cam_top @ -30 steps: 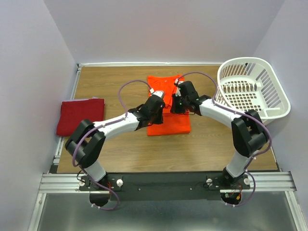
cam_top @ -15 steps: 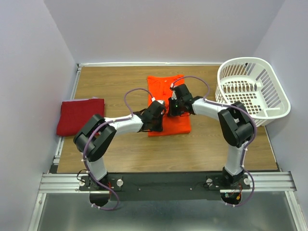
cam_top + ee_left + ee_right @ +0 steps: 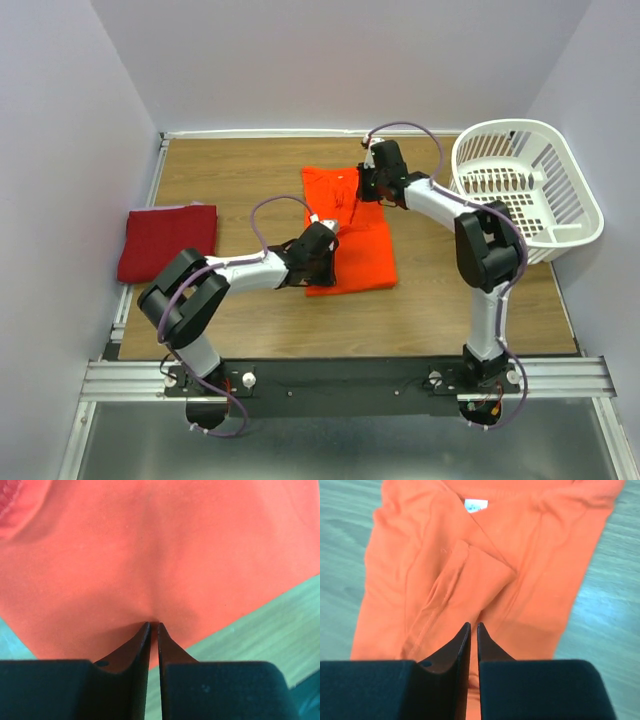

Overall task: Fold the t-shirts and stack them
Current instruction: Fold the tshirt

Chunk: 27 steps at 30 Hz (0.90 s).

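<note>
Left gripper (image 3: pixel 154 625) is clamped shut on the orange-red t-shirt (image 3: pixel 365 250) near its near-left corner, and I see the cloth puckering right at the tips. The shirt lies flat in the middle of the table (image 3: pixel 230 170). My right gripper (image 3: pixel 474 625) sits over the shirt's far edge, jaws pressed together, though I can't tell if cloth is caught. The crimson t-shirt (image 3: pixel 165 240) rests folded at the left edge, and the white basket (image 3: pixel 525 125) is at the far-right corner.
</note>
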{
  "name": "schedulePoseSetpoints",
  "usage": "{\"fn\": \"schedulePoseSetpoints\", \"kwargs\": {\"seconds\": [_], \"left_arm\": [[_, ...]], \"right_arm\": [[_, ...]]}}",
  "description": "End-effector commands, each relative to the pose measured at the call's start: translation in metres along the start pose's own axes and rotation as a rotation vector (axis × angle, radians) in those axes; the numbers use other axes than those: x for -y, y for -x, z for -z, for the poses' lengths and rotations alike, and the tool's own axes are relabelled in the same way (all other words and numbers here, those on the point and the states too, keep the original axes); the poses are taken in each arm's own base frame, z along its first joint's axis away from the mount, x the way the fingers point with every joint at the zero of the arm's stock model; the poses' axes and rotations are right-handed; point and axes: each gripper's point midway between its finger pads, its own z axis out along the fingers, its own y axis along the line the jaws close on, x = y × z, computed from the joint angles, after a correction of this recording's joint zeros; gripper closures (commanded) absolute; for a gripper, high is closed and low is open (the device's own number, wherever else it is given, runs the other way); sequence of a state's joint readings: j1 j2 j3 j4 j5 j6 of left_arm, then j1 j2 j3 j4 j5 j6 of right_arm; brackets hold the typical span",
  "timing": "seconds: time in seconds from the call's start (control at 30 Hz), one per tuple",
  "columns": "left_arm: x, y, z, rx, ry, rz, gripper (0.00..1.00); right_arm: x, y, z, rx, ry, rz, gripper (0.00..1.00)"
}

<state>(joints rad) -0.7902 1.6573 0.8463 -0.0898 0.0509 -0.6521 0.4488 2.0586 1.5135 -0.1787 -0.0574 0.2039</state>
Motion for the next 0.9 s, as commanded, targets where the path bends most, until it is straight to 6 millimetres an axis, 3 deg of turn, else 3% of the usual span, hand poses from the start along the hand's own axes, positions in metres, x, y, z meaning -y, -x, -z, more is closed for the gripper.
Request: {"fn": "schedulePoseSetpoints", "kwargs": {"seconds": [0.0, 0.03, 0.1, 0.17, 0.2, 0.27, 0.3, 0.37, 0.5, 0.73, 0.87], "left_arm": [[-0.011, -0.036, 0.012, -0.099, 0.023, 0.021, 0.82], [-0.009, -0.033, 0.015, -0.085, 0.014, 0.031, 0.82], [-0.003, -0.023, 0.026, -0.031, -0.008, 0.042, 0.82], [0.004, -0.008, 0.039, 0.039, -0.036, 0.069, 0.82], [0.004, 0.001, 0.044, 0.079, -0.035, 0.08, 0.82], [0.003, 0.019, 0.057, 0.153, -0.059, 0.114, 0.82], [0.003, 0.025, 0.061, 0.175, -0.07, 0.121, 0.81], [-0.003, 0.037, 0.065, 0.212, -0.075, 0.138, 0.81], [-0.013, 0.041, 0.051, 0.176, -0.049, 0.135, 0.81], [-0.023, 0.048, 0.025, 0.151, 0.031, 0.119, 0.81], [-0.04, 0.062, 0.011, 0.17, 0.135, 0.108, 0.81]], "right_arm": [[-0.033, 0.013, 0.042, 0.033, 0.149, 0.034, 0.84], [-0.04, 0.015, 0.058, 0.047, 0.179, 0.015, 0.84], [-0.046, -0.014, 0.069, -0.007, 0.233, -0.009, 0.84], [-0.052, -0.019, 0.088, -0.004, 0.266, -0.038, 0.83], [-0.052, -0.042, 0.091, -0.043, 0.277, -0.065, 0.83], [-0.054, -0.047, 0.11, -0.027, 0.297, -0.084, 0.82], [-0.054, -0.065, 0.113, -0.055, 0.316, -0.107, 0.82], [-0.056, -0.069, 0.123, -0.045, 0.334, -0.119, 0.8], [-0.055, -0.095, 0.129, -0.081, 0.347, -0.142, 0.8], [-0.066, -0.115, 0.131, -0.105, 0.433, -0.183, 0.79], [-0.068, -0.138, 0.129, -0.145, 0.464, -0.208, 0.79]]}}
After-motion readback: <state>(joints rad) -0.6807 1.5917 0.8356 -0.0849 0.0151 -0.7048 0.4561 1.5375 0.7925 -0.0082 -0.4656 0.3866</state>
